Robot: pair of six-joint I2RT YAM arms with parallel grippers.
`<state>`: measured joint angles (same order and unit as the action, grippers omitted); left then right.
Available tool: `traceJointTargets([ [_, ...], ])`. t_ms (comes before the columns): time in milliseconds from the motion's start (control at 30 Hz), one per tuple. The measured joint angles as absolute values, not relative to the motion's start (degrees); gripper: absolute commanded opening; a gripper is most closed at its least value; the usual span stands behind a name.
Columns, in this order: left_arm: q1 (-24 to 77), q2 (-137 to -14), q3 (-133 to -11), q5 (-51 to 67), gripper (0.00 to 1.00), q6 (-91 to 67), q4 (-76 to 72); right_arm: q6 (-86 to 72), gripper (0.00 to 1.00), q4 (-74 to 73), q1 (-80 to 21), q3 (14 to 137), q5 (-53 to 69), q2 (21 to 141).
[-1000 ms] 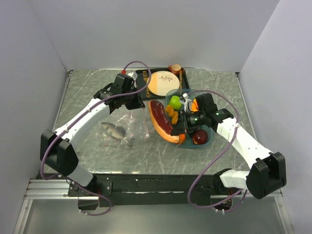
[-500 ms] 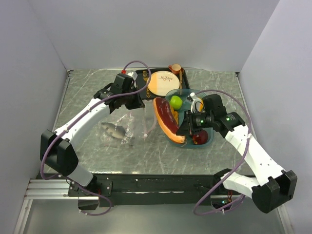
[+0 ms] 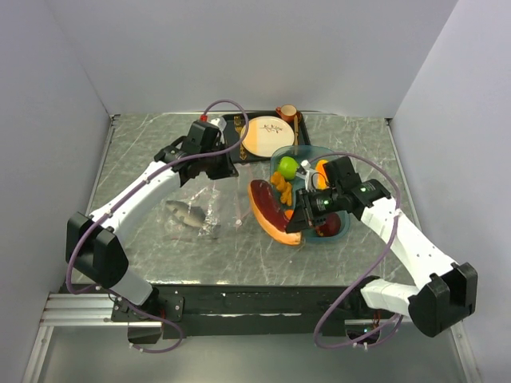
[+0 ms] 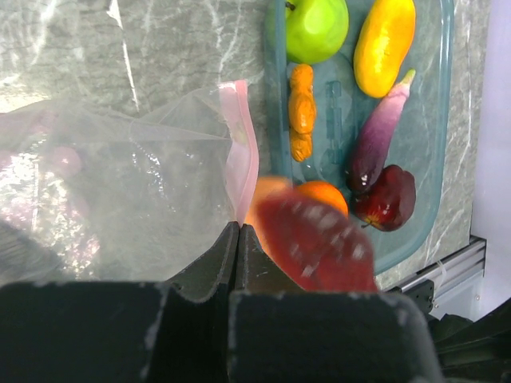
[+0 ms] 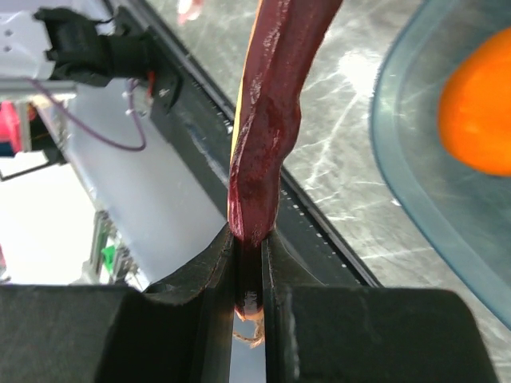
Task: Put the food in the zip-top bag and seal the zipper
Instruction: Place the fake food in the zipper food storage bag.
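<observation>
Left gripper (image 4: 238, 228): jaws pressed together, pinching the film of the large clear crinkly zip-top bag (image 4: 120, 183) at its mouth edge. The bag lies on the grey marbled table (image 3: 144, 152), left of centre, its held edge lifted.
Grey toy fish (image 3: 185, 213) is inside the bag, near its left end.
Pale pink zipper strip (image 4: 241, 155) runs along the bag's right edge, right up to the closed fingertips; the mouth looks unsealed there.
Large dark-red curved slice with orange rind (image 3: 270, 209) is between the bag and the tray, blurred in the left wrist view.
Right gripper (image 5: 248, 239): jaws narrow, clamped on one end of the slice.
Teal translucent oval tray (image 4: 335, 96), right of centre, holds a green apple (image 4: 317, 28), yellow-orange oblong piece (image 4: 385, 44), knobbly orange piece (image 4: 301, 112), purple eggplant (image 4: 377, 142), red apple (image 4: 389, 199) and round orange (image 4: 323, 195).
</observation>
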<state>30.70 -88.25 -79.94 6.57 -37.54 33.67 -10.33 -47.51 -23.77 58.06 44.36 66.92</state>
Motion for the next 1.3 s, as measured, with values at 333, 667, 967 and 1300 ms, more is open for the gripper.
traceJointTargets([
  [333, 33.1, -87.68, -79.07, 6.66, 0.01, -36.05, 33.3, -9.04, 0.07, -46.74, -24.27, 58.67, 49.63, 72.86],
  [667, 33.39, -83.55, -76.09, 8.1, 0.01, -33.58, 33.12, -7.97, 0.08, -46.5, -24.51, 70.17, 50.89, 84.6],
  [967, 33.47, -83.4, -76.09, 9.43, 0.01, -32.1, 33.19, -11.49, 0.08, -41.47, -24.51, 73.14, 53.89, 89.67],
  [1300, 33.98, -83.4, -76.18, 8.73, 0.01, -32.16, 33.26, -12.8, 0.08, -38.7, -26.24, 70.35, 56.4, 92.01],
])
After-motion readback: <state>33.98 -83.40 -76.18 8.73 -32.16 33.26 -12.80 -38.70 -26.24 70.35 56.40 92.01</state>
